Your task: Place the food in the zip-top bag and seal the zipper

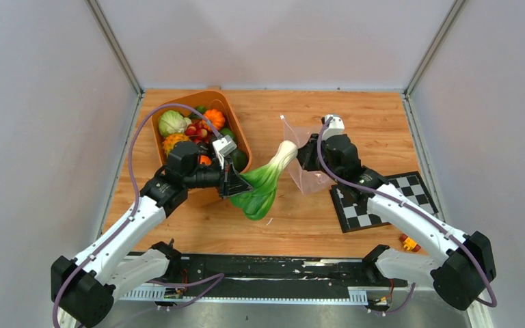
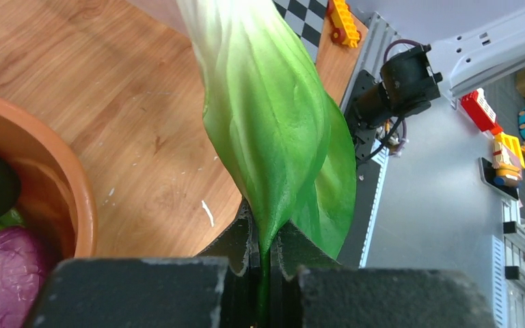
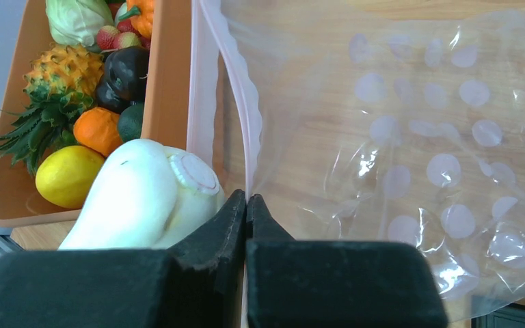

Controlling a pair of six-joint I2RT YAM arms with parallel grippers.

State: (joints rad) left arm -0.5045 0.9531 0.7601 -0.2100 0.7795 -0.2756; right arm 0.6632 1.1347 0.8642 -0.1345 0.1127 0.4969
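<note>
Bok choy (image 1: 268,176) hangs over the middle of the counter, its white stem end pointing at the zip-top bag (image 1: 312,181) and its green leaves toward the near edge. The left gripper (image 2: 263,239) has its fingers pressed together on the leaf end, pinching it. The right gripper (image 3: 246,201) is clamped on the bag's mouth edge at the pinkish zipper (image 3: 246,123), which is unsealed, and holds the bag up just right of centre. The stem's cut end sits just beside the mouth; whether it is inside cannot be told. Other food (image 1: 191,130) lies in the orange tub (image 1: 208,94) near the far left corner. A checkered board (image 1: 413,188) lies by the right edge.
</note>
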